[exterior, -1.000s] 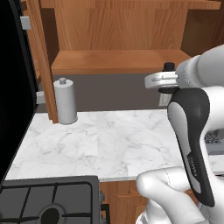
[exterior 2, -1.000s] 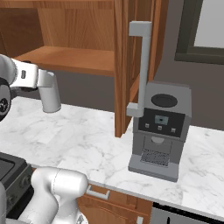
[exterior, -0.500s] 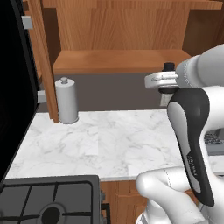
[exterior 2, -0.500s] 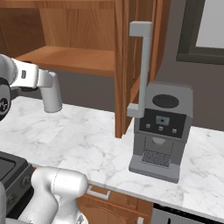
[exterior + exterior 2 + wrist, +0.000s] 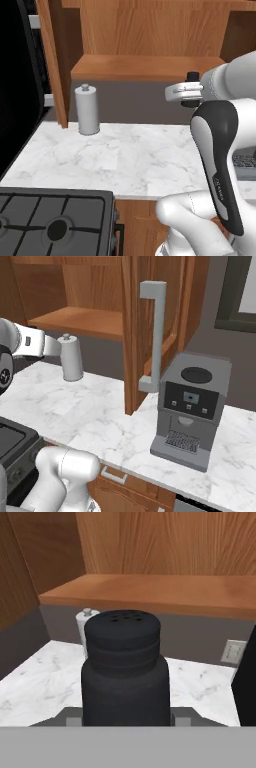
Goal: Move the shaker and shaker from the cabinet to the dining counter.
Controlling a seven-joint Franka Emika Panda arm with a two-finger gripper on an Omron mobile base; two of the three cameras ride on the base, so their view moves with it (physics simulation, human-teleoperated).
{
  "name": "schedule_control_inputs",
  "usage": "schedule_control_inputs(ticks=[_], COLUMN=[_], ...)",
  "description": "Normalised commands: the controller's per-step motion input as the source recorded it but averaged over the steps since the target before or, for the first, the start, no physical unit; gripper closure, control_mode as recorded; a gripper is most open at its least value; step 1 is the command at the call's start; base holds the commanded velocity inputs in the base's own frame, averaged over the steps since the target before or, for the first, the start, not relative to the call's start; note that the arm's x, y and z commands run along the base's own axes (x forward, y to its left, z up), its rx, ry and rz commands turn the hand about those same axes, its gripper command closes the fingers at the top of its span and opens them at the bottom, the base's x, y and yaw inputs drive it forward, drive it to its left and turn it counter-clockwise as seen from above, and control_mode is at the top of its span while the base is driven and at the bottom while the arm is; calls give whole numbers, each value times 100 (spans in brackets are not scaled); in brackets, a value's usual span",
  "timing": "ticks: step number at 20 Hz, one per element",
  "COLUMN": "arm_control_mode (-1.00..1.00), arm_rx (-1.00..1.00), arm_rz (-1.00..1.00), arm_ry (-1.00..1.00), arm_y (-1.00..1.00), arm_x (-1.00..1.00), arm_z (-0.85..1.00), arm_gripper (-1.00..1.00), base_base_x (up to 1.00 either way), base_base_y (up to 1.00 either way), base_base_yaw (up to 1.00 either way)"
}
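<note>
In the hand view a black shaker (image 5: 125, 667) with a perforated top fills the middle, and my gripper (image 5: 126, 718) is shut on its lower body. The left base view shows the gripper (image 5: 191, 93) hanging in front of the open brown cabinet (image 5: 145, 30), just below its wooden shelf (image 5: 140, 67), with the shaker's dark cap (image 5: 192, 76) poking up from the hand. From the right base view only the white wrist (image 5: 45, 346) shows; the shaker is hidden there. The second shaker and the dining counter are out of view.
A tall grey cylinder with a knob (image 5: 87, 109) stands on the marble worktop (image 5: 130, 160) under the shelf. An open cabinet door with a grey bar handle (image 5: 156, 331) hangs beside a coffee machine (image 5: 192, 406). A stove (image 5: 50, 220) lies at the lower left.
The whole picture has shifted a little in both base views, so the camera has moved. The gripper keeps its hold on the shaker at the same place in view.
</note>
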Motion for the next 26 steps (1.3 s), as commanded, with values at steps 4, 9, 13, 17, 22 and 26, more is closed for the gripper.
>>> schedule_control_inputs(ticks=[4, 9, 13, 17, 22, 26], arm_control_mode=[100, 100, 100, 100, 100, 100], arm_rx=[0, 0, 0, 0, 0, 0], arm_rz=[0, 0, 0, 0, 0, 0], arm_ry=[0, 0, 0, 0, 0, 0], arm_y=[0, 0, 0, 0, 0, 0], arm_x=[0, 0, 0, 0, 0, 0], arm_z=[0, 0, 0, 0, 0, 0], arm_gripper=[100, 100, 100, 100, 100, 100], base_base_x=[-39, -39, -16, -2, -37, -70], base_base_y=[-30, -21, -25, -48, -31, 0], base_base_yaw=[19, 9, 7, 14, 22, 23])
